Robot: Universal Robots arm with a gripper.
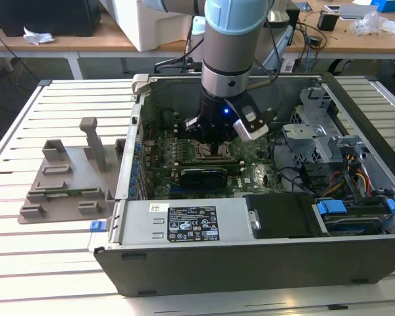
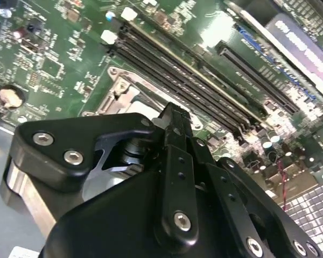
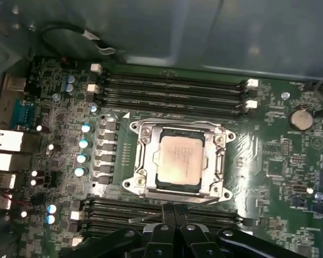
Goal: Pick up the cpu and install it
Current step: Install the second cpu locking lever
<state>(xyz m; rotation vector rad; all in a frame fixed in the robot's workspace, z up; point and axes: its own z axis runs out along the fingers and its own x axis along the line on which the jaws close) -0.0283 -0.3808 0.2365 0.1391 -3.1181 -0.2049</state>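
The arm stands upright inside the open case, its black gripper (image 3: 174, 207) low over the green motherboard (image 3: 269, 140). Its jaws are together, holding nothing. The silvery square cpu (image 3: 178, 159) lies in the metal-framed socket (image 3: 145, 161), at the gripper's 12 o'clock in the first wrist view

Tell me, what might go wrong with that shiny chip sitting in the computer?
1. The cpu lies inside the metal socket frame; if it sits slightly crooked, pressing could damage the contacts beneath.
2. The end effector hangs just above the memory slots beside the socket, so a sideways drift could strike them.
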